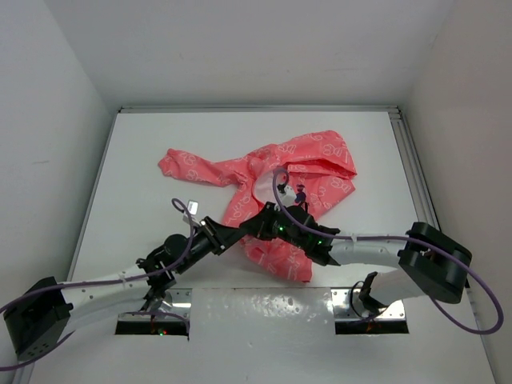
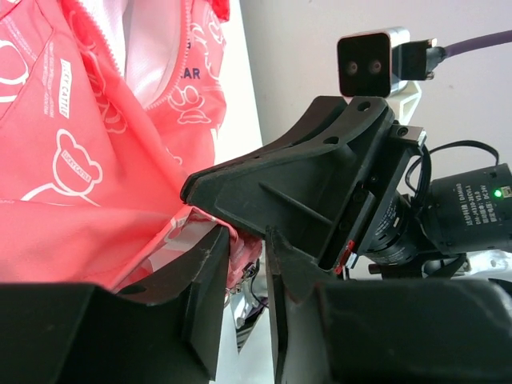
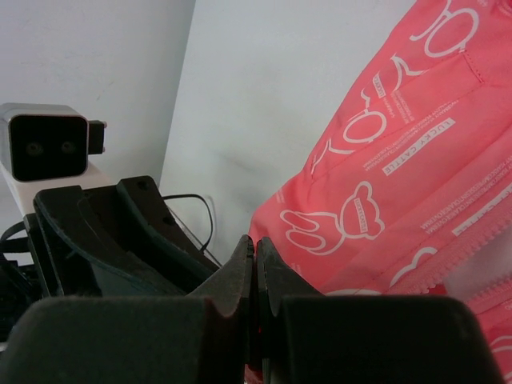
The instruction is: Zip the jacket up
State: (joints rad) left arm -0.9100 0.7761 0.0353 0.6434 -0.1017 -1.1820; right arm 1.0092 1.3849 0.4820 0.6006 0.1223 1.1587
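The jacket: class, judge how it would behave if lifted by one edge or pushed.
Probably floppy: the jacket lies crumpled in folds, so a lifted edge would likely leave the rest sagging. Likely light; the fabric looks thin. A push would probably bunch it, not slide it whole.

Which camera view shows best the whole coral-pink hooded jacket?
The top external view: the coral-pink patterned jacket lies nearly whole on the white table, its front open. The left wrist view shows only fabric panel, white lining and a zipper edge; the right wrist view shows only printed panels, zipper edges and a bit of pale lining.
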